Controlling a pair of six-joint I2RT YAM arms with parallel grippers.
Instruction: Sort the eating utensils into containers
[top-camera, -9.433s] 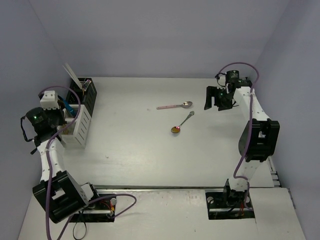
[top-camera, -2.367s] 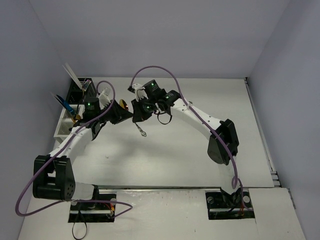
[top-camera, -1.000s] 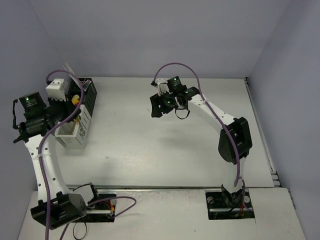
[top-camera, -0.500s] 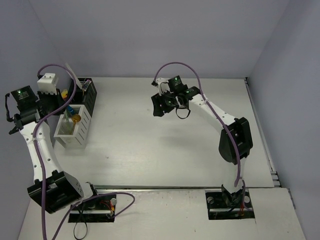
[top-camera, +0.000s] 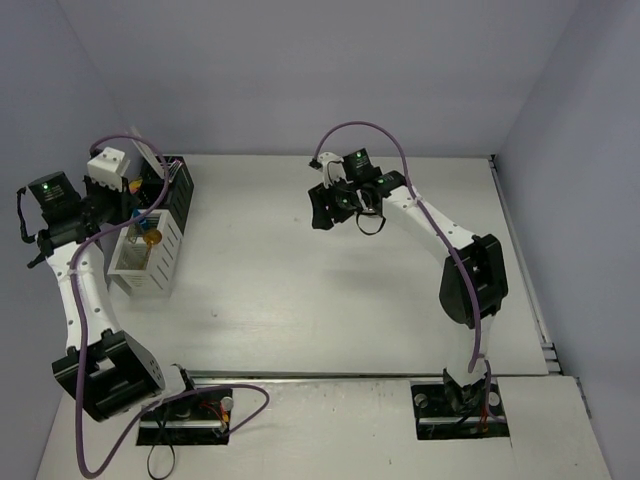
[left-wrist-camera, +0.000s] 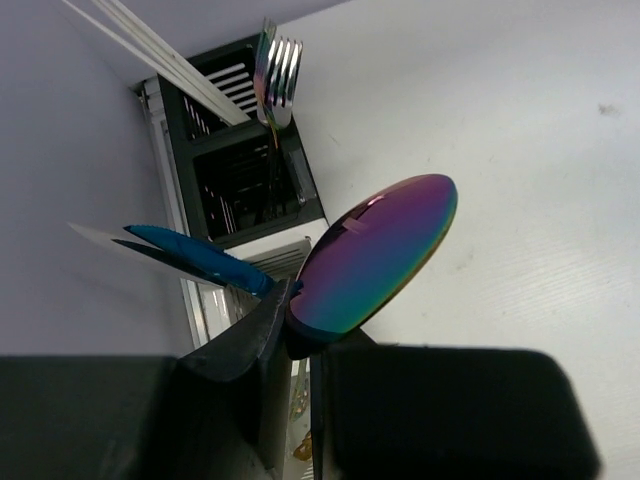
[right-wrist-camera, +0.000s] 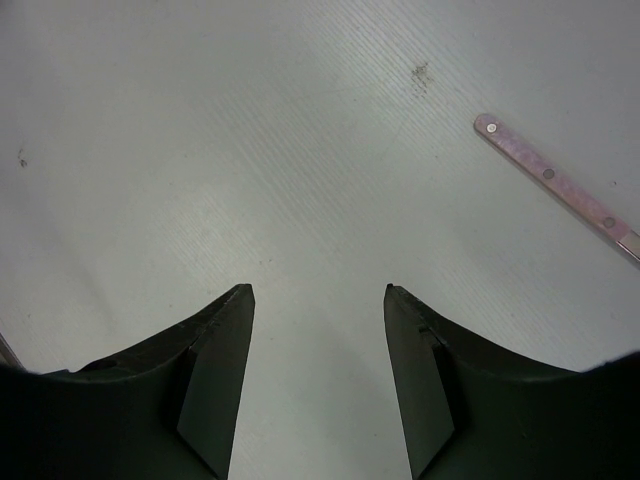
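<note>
Your left claw (left-wrist-camera: 296, 332) is clamped on the iridescent spoon (left-wrist-camera: 385, 250) above the white caddy (top-camera: 160, 266), far left; your right claw (right-wrist-camera: 318, 335) hangs apart over the desk (top-camera: 300, 300) beside the pink-handled piece (right-wrist-camera: 556, 181). Only those two look left to sort.

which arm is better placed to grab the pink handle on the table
Right: the right tool is open and close to the pink handle; the left tool is shut on an iridescent spoon at the white caddy.
</note>
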